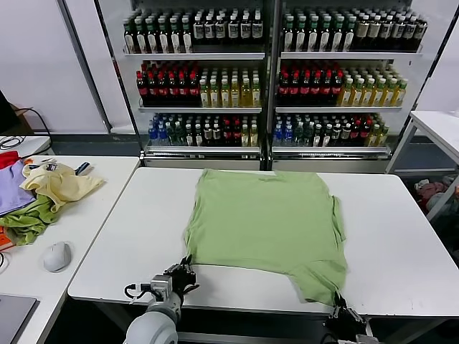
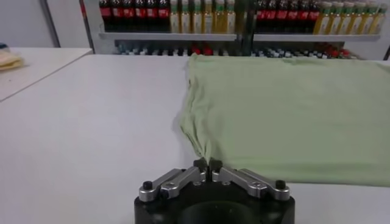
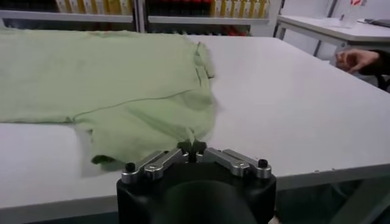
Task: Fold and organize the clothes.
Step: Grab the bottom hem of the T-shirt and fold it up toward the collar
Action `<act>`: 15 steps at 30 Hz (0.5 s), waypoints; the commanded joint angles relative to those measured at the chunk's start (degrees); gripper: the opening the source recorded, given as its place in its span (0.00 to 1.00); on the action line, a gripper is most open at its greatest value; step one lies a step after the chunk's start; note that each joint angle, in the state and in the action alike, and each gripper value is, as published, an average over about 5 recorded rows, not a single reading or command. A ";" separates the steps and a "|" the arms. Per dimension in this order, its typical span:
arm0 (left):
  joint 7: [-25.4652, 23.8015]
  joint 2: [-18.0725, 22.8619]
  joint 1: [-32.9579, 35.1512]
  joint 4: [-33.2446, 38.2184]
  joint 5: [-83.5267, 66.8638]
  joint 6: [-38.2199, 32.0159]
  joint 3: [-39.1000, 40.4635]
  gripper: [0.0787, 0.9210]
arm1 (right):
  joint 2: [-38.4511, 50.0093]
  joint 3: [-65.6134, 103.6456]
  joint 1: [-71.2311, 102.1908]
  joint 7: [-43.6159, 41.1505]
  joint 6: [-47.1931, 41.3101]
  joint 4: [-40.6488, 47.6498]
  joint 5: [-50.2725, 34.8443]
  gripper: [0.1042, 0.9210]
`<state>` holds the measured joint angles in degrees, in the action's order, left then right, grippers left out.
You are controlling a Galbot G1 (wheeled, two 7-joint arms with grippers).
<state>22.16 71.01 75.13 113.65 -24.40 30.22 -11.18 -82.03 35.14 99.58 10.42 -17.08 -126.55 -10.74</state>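
The light green polo shirt (image 1: 269, 222) lies spread flat on the white table (image 1: 401, 236), plain side up; collar, buttons and patch are hidden. My left gripper (image 1: 185, 271) is at the table's front edge, shut on the shirt's near left hem corner; the left wrist view shows the shirt (image 2: 286, 103) puckering into the closed gripper (image 2: 207, 165). My right gripper (image 1: 341, 307) is at the front edge, shut on the near right corner, which is drawn to a point. The right wrist view shows the shirt (image 3: 109, 79) gathered into the gripper (image 3: 192, 146).
Shelves of bottles (image 1: 272, 79) stand behind the table. A side table on the left holds a pale yellow garment (image 1: 61, 183), purple and darker green garments (image 1: 29, 218) and a mouse (image 1: 57, 256). A person's hand (image 3: 356, 59) shows beyond the table's right side.
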 commanded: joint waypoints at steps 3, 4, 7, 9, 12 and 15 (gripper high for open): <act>-0.21 -1.01 -1.24 7.57 -0.30 -2.55 -1.03 0.02 | 4.34 3.63 -6.81 -1.05 1.83 -2.51 -4.80 0.03; -0.21 -1.02 -2.05 7.20 -0.35 -2.54 -0.95 0.02 | 4.71 3.70 -8.33 -0.74 1.50 -1.90 -5.22 0.03; -0.24 -1.18 -4.39 5.89 -0.64 -2.54 -0.27 0.02 | 5.99 3.90 -13.26 -0.04 0.27 0.34 -6.73 0.03; -0.30 -1.44 -5.91 5.04 -0.83 -2.57 0.45 0.02 | 7.06 3.86 -16.43 0.16 -0.41 2.04 -7.41 0.03; -0.35 -1.71 -8.37 2.97 -0.93 -2.71 1.55 0.02 | 8.69 3.46 -20.59 0.14 -0.91 4.77 -7.65 0.03; -0.33 -1.69 -11.06 -0.02 -0.96 -2.93 2.56 0.02 | 10.26 2.83 -24.44 0.03 -1.04 8.18 -7.65 0.03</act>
<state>21.88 69.57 71.08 117.28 -25.26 28.08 -10.50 -75.51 37.42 85.89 10.42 -17.65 -123.54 -16.35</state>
